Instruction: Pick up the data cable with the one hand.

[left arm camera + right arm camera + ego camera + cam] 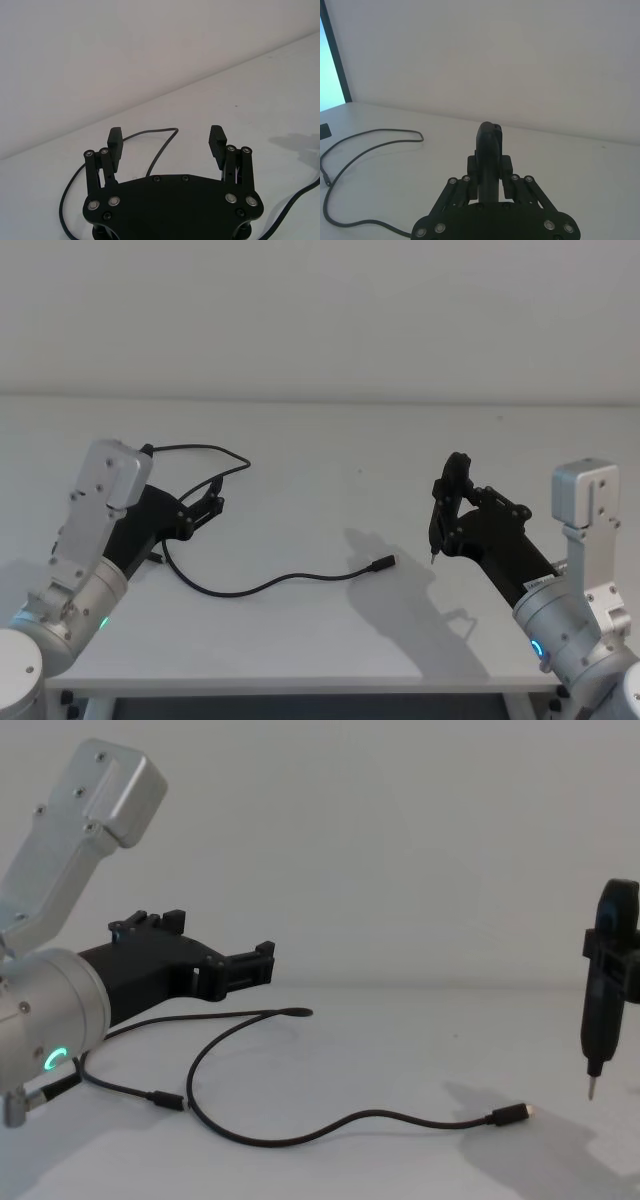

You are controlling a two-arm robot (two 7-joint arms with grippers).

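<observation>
The cable (270, 582) lies slack on the white tabletop (340, 480), all of it resting flat. One stretch makes a loop on the left side, its far bend (298, 1013) just past the left claw (214, 495). From there the cord sweeps in a wide curve toward the middle and ends in a plug (384, 562) with a short metallic tip. The other plug (168, 1100) lies near the left arm's silver wrist, whose ring glows green. The left claw is low over the looped part, its two fingers (218, 137) spread wide apart with nothing between them. In the left wrist view the cable (159, 151) runs across the tabletop in the gap between them. From the chest view the claw is clear of the cord, a little above it and not touching. The right claw (490, 170) is on the right side, well apart from the cable, its fingers closed on a slim dark tool (605, 990). The tool stands upright, its thin tip (589, 1093) pointing down, raised off the tabletop.
</observation>
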